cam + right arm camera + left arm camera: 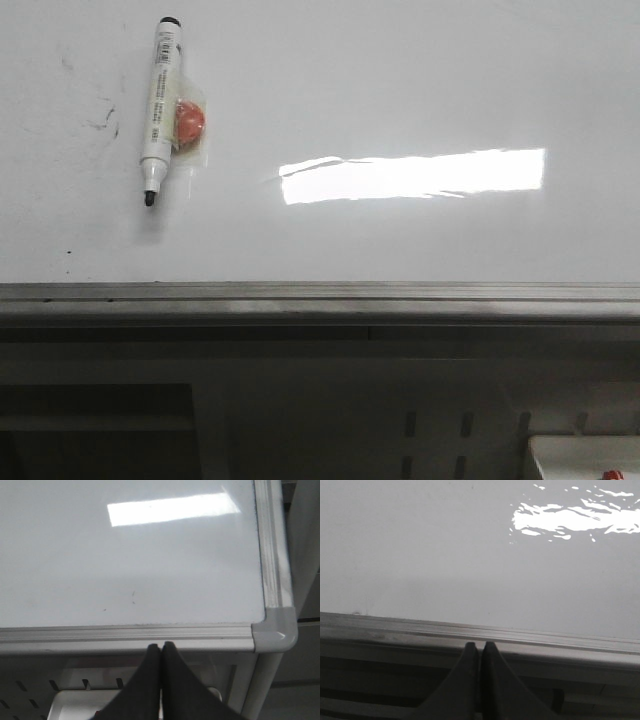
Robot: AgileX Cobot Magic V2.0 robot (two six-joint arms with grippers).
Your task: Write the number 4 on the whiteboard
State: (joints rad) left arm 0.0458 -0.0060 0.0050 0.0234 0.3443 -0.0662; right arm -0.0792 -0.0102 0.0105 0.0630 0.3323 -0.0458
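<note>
The whiteboard (400,90) is glossy white with a bright rectangular glare and a grey edge rail (320,300) along its near side. A white marker (158,110) with a black tip lies on it at the far left, tip toward me, an orange-red piece (188,120) taped beside it. No drawn 4 shows, only faint dark smudges (105,120). My left gripper (479,645) is shut and empty, just short of the rail (480,635). My right gripper (160,645) is shut and empty before the rail near the board's right corner (274,632).
Below the rail is a grey perforated frame (430,430). A white box (585,460) with a red item sits at the lower right; it also shows under the right gripper (75,705). A table leg (260,685) stands under the board's corner.
</note>
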